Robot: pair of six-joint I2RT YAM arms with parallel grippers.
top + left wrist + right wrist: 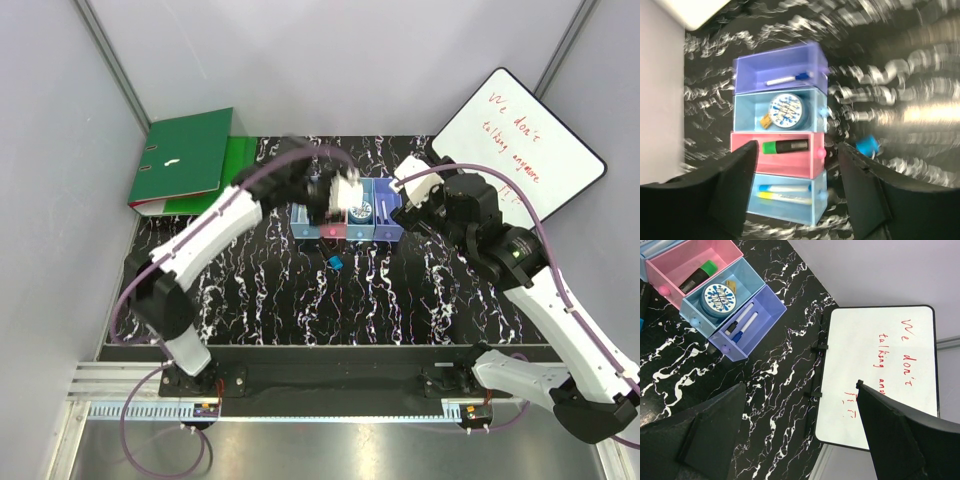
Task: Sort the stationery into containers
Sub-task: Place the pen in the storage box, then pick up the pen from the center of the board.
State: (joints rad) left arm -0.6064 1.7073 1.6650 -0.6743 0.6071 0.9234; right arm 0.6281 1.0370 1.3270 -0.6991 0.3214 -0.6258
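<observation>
Poised over the row of bins (790, 166): left gripper (797, 150), fingers spread wide, nothing held. Off the purple end of that row: right gripper (800, 387), likewise gaping and empty. Already inside the row: markers (787, 79), a round tub (785, 111), a green-capped pen (777, 147). Lying on the table (260, 290) just in front of the row: one blue-capped black marker (867, 145). Probably next: fetch it. Best done by descending straight down, straddling the marker squarely, closing gently to avoid flicking it away, then lifting clear of the rims before letting go.
</observation>
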